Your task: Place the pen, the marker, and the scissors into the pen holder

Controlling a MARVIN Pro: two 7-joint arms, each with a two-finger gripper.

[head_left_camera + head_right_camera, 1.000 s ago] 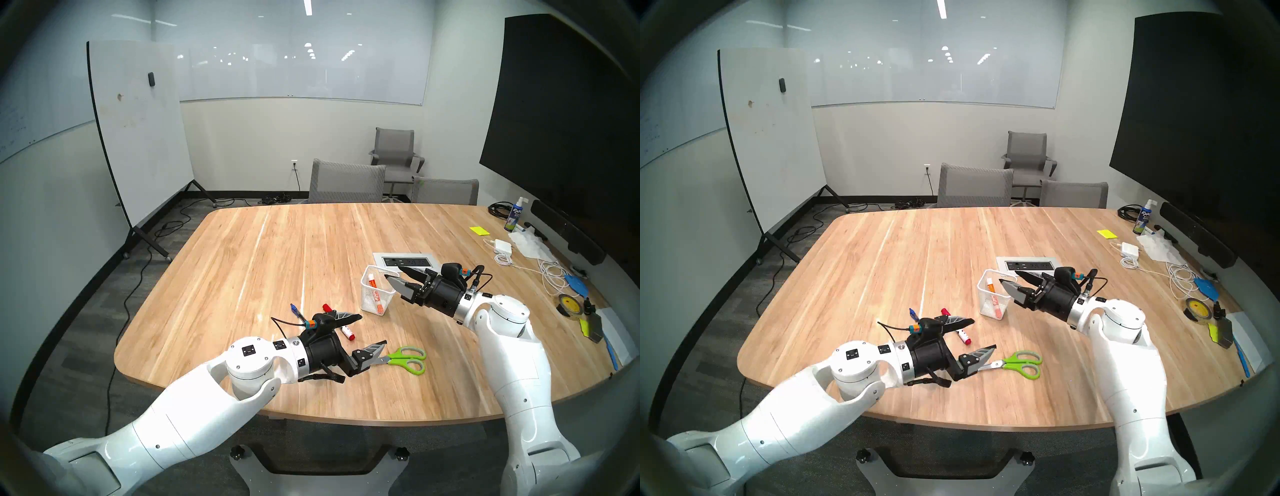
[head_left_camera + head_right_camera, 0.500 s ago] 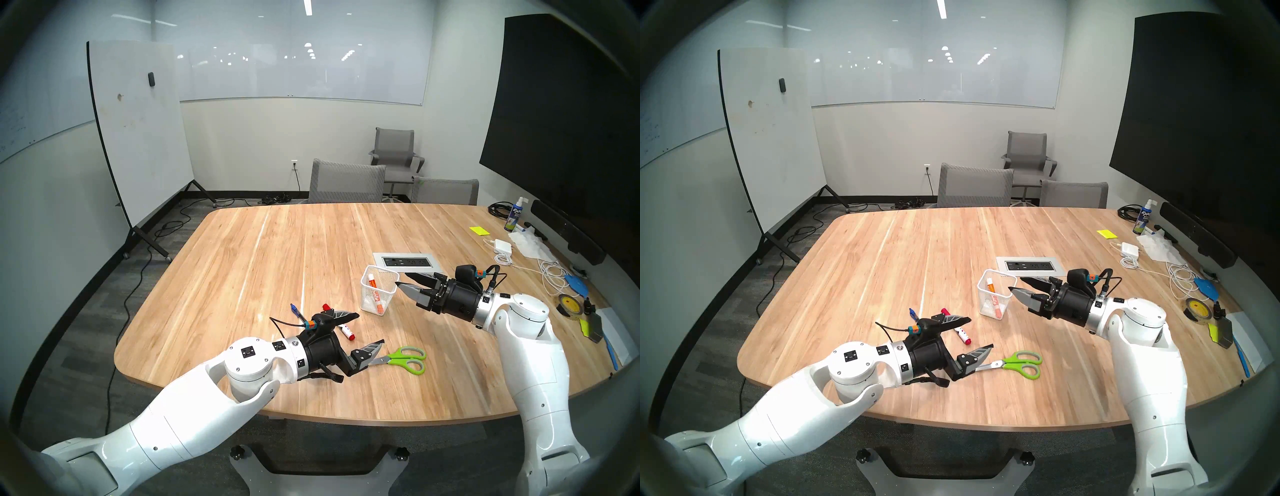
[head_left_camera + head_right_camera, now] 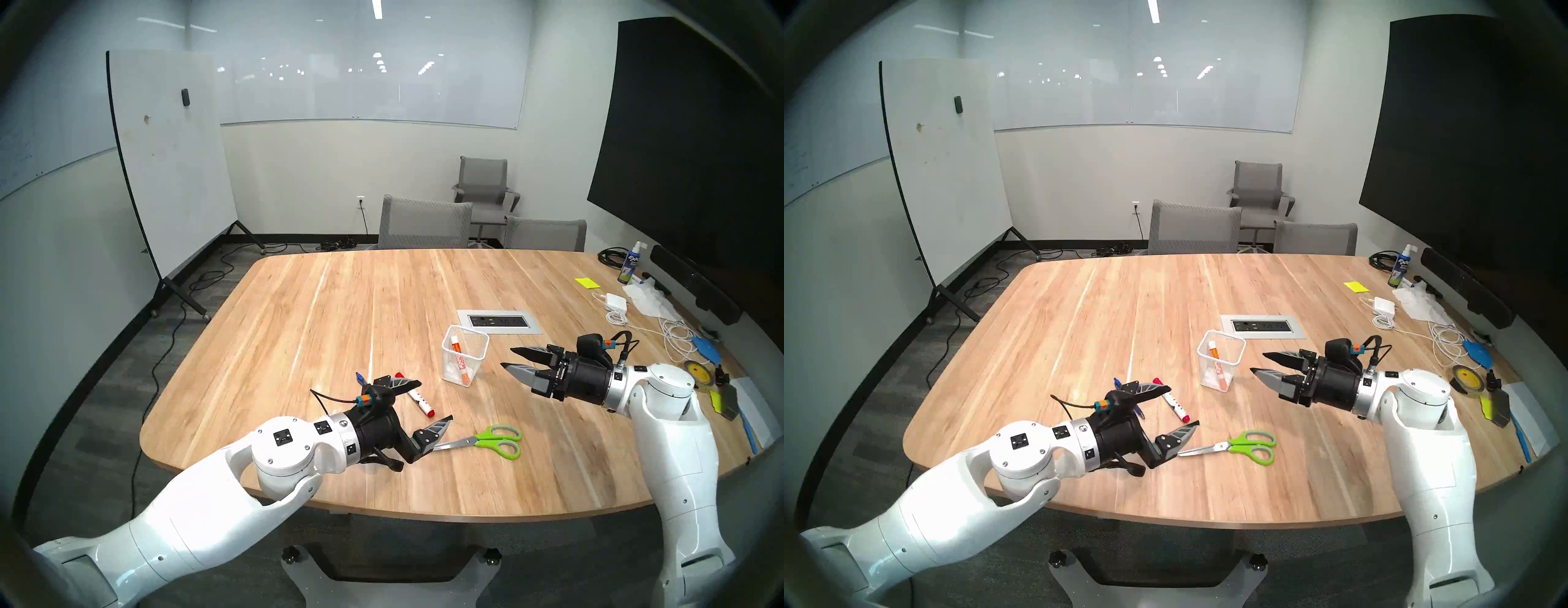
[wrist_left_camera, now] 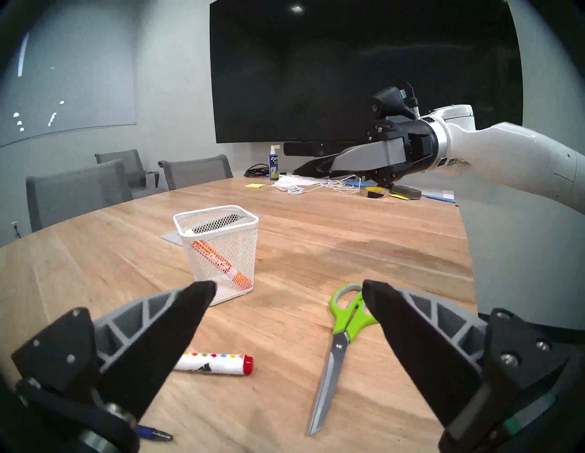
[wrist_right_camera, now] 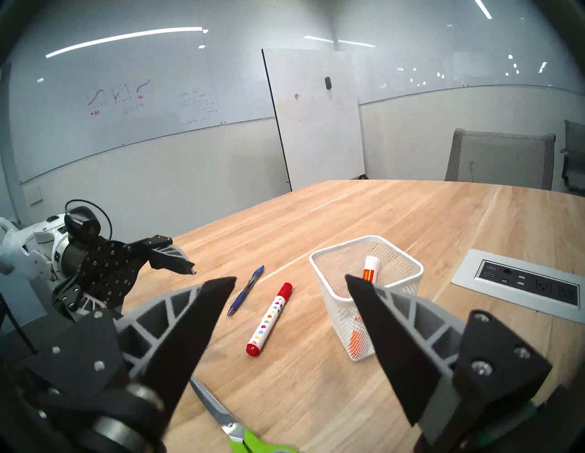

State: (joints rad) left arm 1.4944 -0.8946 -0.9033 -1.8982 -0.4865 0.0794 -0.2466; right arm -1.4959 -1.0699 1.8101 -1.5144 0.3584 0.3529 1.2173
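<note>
The white mesh pen holder [image 3: 476,339] stands right of the table's middle, with an orange-and-white marker [image 3: 459,361] leaning inside it. A white marker with red ends [image 3: 421,401] lies flat on the wood, and the blue pen [image 5: 247,289] lies just left of it. The green-handled scissors [image 3: 488,440] lie closed near the front edge, blades pointing left. My left gripper [image 3: 436,401] hovers open and empty, with the red-ended marker and the scissor blades [image 4: 329,379] in front of it. My right gripper [image 3: 506,358] is open and empty, a short way right of the pen holder.
A recessed power outlet plate [image 3: 499,321] sits behind the pen holder. Cables, a charger [image 3: 616,300], a tape roll [image 3: 695,371], a spray bottle [image 3: 630,263] and papers clutter the table's right side. Grey chairs [image 3: 424,223] stand at the far edge.
My right gripper has drawn back to the right, from over the pen holder's rim to beside it, its jaws slightly narrower. My left arm has pulled back leftward, uncovering the scissor blades.
</note>
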